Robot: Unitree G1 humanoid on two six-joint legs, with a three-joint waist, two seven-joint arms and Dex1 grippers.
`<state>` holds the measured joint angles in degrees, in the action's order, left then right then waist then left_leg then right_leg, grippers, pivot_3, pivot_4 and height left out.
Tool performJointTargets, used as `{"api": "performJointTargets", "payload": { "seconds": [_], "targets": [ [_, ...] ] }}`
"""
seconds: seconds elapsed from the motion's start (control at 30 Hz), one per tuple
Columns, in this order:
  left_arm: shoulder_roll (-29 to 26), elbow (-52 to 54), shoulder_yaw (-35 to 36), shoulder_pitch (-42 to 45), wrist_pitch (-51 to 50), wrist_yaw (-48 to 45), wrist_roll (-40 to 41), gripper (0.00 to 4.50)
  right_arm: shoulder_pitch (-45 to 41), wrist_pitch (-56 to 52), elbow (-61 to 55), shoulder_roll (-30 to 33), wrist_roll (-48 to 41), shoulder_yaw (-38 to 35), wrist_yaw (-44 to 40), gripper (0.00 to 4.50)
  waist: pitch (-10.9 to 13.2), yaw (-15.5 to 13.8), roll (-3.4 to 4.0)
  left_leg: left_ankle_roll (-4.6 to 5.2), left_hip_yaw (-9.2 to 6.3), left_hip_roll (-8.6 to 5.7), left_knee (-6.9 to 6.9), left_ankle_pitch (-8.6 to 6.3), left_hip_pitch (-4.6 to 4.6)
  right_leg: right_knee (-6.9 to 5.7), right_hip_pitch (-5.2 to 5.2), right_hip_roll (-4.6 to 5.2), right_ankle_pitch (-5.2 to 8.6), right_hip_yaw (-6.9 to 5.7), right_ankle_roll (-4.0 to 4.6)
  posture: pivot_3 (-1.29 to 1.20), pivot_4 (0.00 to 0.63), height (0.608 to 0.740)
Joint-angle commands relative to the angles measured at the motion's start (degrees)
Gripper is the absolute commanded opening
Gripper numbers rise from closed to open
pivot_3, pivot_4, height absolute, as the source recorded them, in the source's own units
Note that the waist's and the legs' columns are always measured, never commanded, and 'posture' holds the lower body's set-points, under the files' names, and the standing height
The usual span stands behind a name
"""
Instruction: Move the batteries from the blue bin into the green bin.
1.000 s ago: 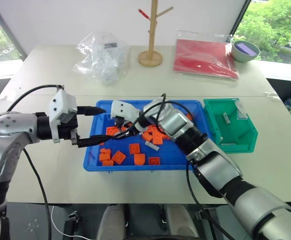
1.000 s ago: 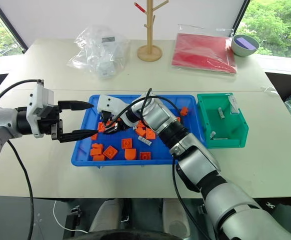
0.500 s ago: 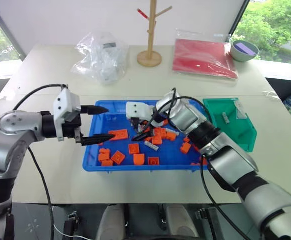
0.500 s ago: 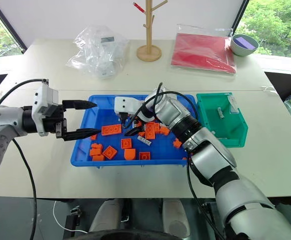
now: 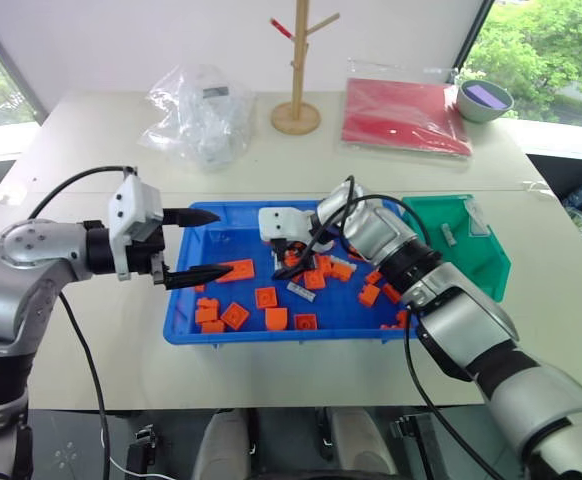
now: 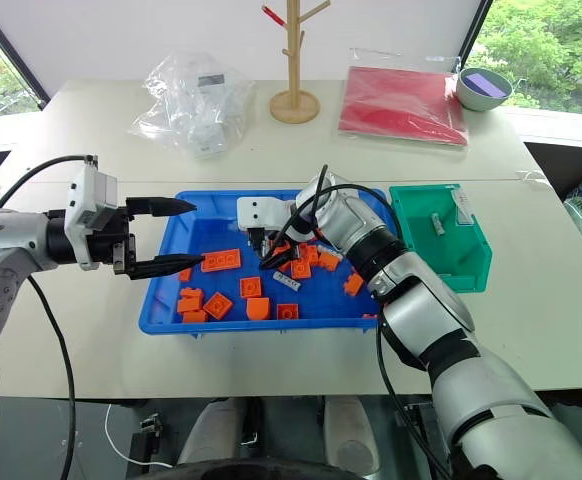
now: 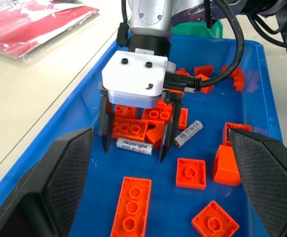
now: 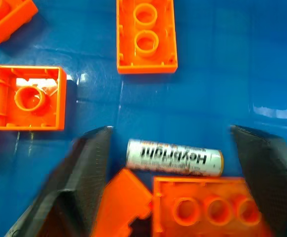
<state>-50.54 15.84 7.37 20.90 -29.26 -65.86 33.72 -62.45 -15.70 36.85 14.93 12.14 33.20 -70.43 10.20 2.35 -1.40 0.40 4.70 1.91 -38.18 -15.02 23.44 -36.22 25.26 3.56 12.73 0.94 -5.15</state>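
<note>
The large shallow bright-blue plastic bin (image 5: 186,325) lay on the pale surface (image 5: 91,150) and served as the reference. Inside it, the right hand (image 7: 133,148) pointed down with its two black fingers (image 7: 105,128) spread apart, one on each side of a small silver-grey cylindrical battery (image 7: 134,146) that lay flat on the bin floor; the fingers were not closed on it. A second battery (image 7: 188,133) lay just beside, outside the fingers. Orange plastic toy bricks (image 5: 235,315) were scattered across the bin floor, some touching the first battery. The left hand (image 5: 203,246) hovered over the bin's left edge, fingers wide open and empty. The small deep green plastic bin (image 6: 463,265) stood just beside the blue bin's right end.
</note>
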Motion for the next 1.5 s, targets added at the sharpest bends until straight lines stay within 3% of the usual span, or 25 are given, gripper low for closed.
{"api": "performJointTargets", "payload": {
  "seconds": [0.03,0.23,0.4,0.53,0.7,0.9,1.0,1.17,1.3,1.5],
  "targets": [
    [-0.1,0.1,-0.2,1.3,1.0,-0.2,-0.4,4.5,0.7,-1.3,-0.1,0.7,0.7,-0.5,-0.5,2.19,0.0,0.0,0.0,0.0,0.0,0.0,0.0,0.0,0.0,0.0,0.0,0.0,0.0,0.0,0.0,0.0,0.15,0.736],
    [0.2,-0.9,-1.4,2.9,1.2,-0.9,-0.8,4.5,2.3,-7.4,-7.7,1.4,-2.2,-4.1,-1.9,2.2,0.0,0.0,0.0,0.0,-0.01,0.0,0.0,0.0,0.0,0.0,-0.01,0.0,0.0,0.0,0.0,0.0,0.15,0.736],
    [0.7,-1.6,-2.4,4.1,1.4,-1.1,-1.0,4.5,3.9,-20.7,-24.1,5.4,-8.4,-12.9,-1.2,2.2,0.0,-0.1,0.01,0.0,-0.09,0.0,0.0,0.0,0.1,0.0,0.1,0.01,0.0,0.0,-0.01,0.0,0.15,0.736],
    [1.1,-2.2,-2.8,4.5,1.6,-1.2,-1.2,4.5,7.2,-30.2,-35.2,15.6,-12.1,-21.8,0.3,2.2,0.0,-1.1,0.0,0.0,-0.12,-0.01,0.0,0.0,0.12,0.04,0.07,0.06,0.0,-0.03,-0.01,0.0,0.15,0.736],
    [1.1,-2.9,-2.9,3.8,2.4,-2.0,-1.3,4.5,16.4,-34.2,-40.2,31.6,-13.8,-33.1,3.3,2.2,0.0,-2.1,-0.04,0.01,-0.05,-0.05,-0.01,-0.01,0.11,0.19,-0.02,0.12,0.11,-0.08,0.19,0.0,0.15,0.736],
    [1.8,-4.8,-4.1,4.9,3.8,-3.1,-2.5,4.5,26.8,-34.0,-42.2,40.1,-16.2,-39.7,6.9,2.2,0.0,-0.7,-0.04,0.02,0.03,0.01,0.04,-0.01,-0.03,0.17,0.04,0.01,0.11,0.1,0.19,0.0,0.15,0.736],
    [2.6,-6.0,-5.1,7.0,4.1,-3.5,-2.9,4.5,30.2,-34.9,-42.0,41.2,-17.4,-41.7,8.7,2.2,0.0,-0.5,-0.04,0.02,0.03,0.02,0.04,-0.01,-0.04,0.12,0.03,-0.07,0.12,0.09,0.2,0.0,0.15,0.736],
    [3.3,-7.3,-6.0,8.7,4.8,-4.2,-3.6,4.5,31.5,-34.4,-43.0,41.1,-19.3,-40.6,11.2,4.44,0.0,-0.3,-0.04,0.02,-0.01,-0.01,0.02,-0.01,-0.01,0.15,0.03,-0.02,0.12,0.17,0.17,0.0,0.15,0.736],
    [3.5,-7.1,-6.0,8.7,4.7,-4.4,-3.6,4.5,28.5,-34.9,-44.0,40.1,-21.9,-39.6,11.9,4.44,0.0,-0.2,-0.04,0.03,-0.04,-0.01,0.02,-0.01,0.01,0.16,0.04,-0.02,0.12,0.17,0.16,0.0,0.15,0.736],
    [3.6,-5.7,-5.7,7.3,4.4,-4.1,-3.5,4.5,25.5,-49.0,-56.1,28.9,-33.4,-35.4,14.3,4.44,0.0,0.1,-0.04,0.03,-0.15,0.07,0.05,-0.01,0.0,0.11,0.06,-0.15,0.03,0.16,0.01,0.0,0.15,0.736]
  ]
}}
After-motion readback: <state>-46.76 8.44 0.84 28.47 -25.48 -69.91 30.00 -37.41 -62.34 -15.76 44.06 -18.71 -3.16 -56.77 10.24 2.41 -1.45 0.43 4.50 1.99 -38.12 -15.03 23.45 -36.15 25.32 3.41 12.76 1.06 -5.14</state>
